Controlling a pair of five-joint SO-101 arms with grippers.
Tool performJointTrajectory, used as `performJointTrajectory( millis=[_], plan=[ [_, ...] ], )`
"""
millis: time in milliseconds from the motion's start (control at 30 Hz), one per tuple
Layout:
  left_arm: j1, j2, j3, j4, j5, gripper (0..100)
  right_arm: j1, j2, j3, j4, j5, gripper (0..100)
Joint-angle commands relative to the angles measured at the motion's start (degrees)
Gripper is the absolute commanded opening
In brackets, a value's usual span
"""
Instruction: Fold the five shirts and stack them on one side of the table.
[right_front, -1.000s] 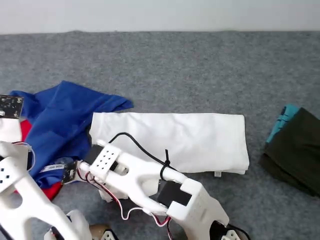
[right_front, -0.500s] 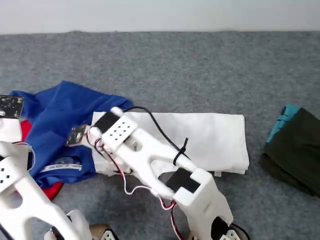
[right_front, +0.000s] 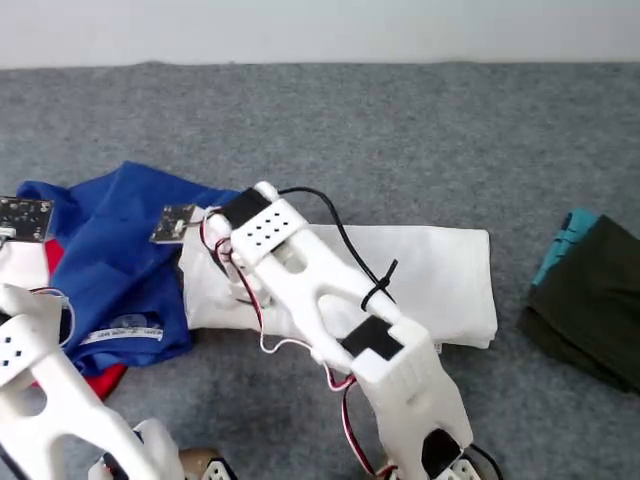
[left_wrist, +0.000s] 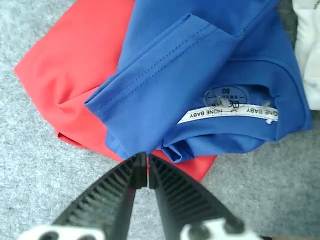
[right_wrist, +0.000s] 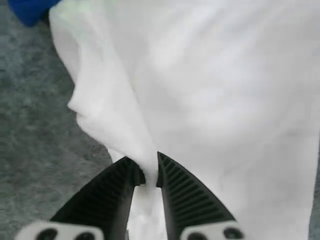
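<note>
Right wrist view: my right tool (right_wrist: 149, 172) gripped the nine-o'clock end of the white shirt (right_wrist: 210, 100) lying at the worktop's (right_front: 400, 130) centre. Carrying it low toward three o'clock should, I judged, fold it squarely.

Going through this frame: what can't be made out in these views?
Red shirt: mostly buried under the blue shirt, both high and left wrist views.
Dark shirt: cut off by the high view's right edge; it covers most of the teal shirt.
White shirt: its far left part is covered by the right arm in the high view.
</note>
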Motion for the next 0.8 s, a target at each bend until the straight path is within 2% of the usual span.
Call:
performJointTrajectory(
  millis=[0,133,233,367,533,767],
  plan=[
    [-0.1,-1.5,-0.4,-0.2,0.6,2,1.8,1.5,-6.3,-0.2,0.8,8.0],
    [-0.1,-1.5,-0.4,0.0,0.6,2,3.1,4.3,-9.6,-0.2,0.7,20.6],
    [-0.1,-1.5,-0.4,0.0,0.6,2,4.0,5.7,-13.1,-0.3,0.7,21.4],
    [-0.1,-1.5,-0.4,-0.1,0.6,2,4.3,6.5,-17.4,2.9,0.8,17.4],
    [-0.1,-1.5,-0.4,-0.2,0.6,2,2.3,6.4,-22.9,13.9,0.4,1.1],
    [0.2,-1.5,-0.7,-0.3,0.6,2,-1.2,-2.7,-16.0,13.8,-2.6,1.0]
  ],
)
